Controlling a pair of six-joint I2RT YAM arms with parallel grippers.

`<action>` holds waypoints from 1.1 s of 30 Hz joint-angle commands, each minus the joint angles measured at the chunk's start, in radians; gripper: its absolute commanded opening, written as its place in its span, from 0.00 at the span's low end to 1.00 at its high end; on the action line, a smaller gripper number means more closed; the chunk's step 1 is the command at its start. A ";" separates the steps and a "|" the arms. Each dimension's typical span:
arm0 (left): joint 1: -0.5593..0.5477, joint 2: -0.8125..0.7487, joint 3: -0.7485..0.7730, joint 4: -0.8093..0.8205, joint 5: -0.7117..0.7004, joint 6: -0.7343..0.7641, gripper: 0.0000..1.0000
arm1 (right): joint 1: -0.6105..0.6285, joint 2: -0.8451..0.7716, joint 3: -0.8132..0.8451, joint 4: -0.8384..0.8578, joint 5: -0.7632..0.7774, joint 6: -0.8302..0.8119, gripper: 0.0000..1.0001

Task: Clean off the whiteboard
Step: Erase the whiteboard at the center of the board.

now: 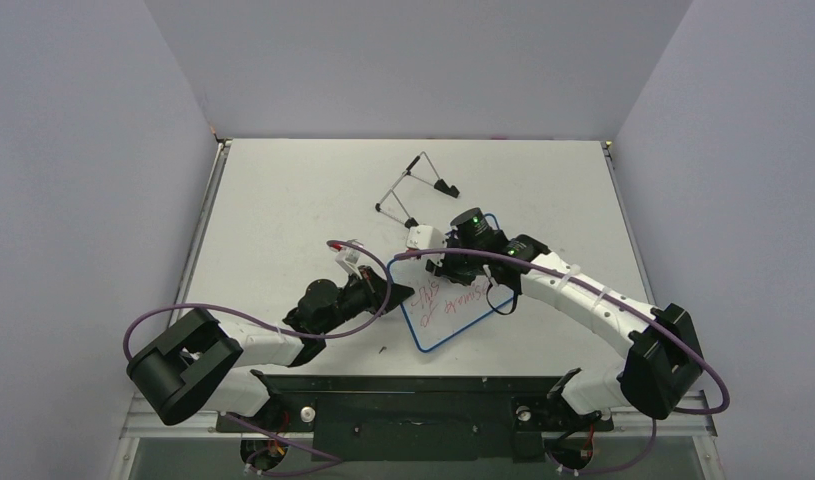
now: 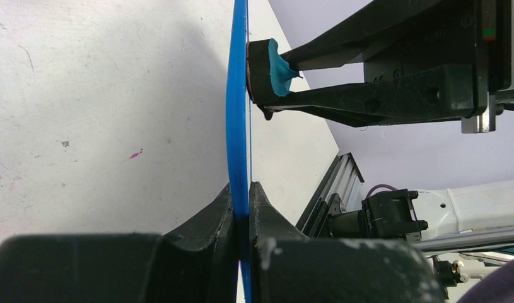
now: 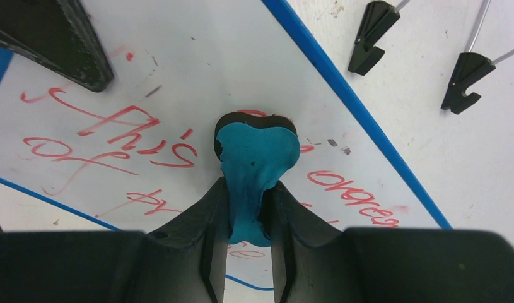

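Note:
The blue-framed whiteboard [image 1: 465, 318] is held tilted above the table with red writing [image 3: 115, 129] across it. My left gripper [image 1: 398, 293] is shut on the board's left edge; in the left wrist view [image 2: 241, 189] the blue frame [image 2: 237, 113] sits between its jaws. My right gripper [image 1: 451, 262] is over the board's far part. It is shut on a teal eraser with a black pad [image 3: 257, 144], and the pad is pressed on the board surface [image 3: 197, 63]. The eraser also shows in the left wrist view [image 2: 267, 69].
A wire stand with black feet [image 1: 415, 190] lies just beyond the board; its feet show in the right wrist view [image 3: 374, 31]. A small dark speck [image 1: 381, 350] lies near the front edge. Purple cables hang from both arms.

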 commanded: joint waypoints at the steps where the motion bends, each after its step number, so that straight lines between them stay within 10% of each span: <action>1: -0.009 -0.036 0.062 0.112 0.037 0.000 0.00 | 0.097 -0.006 0.007 0.020 0.009 -0.016 0.00; 33: -0.020 -0.048 0.060 0.080 0.027 0.021 0.00 | 0.019 -0.033 -0.023 0.094 0.058 0.087 0.00</action>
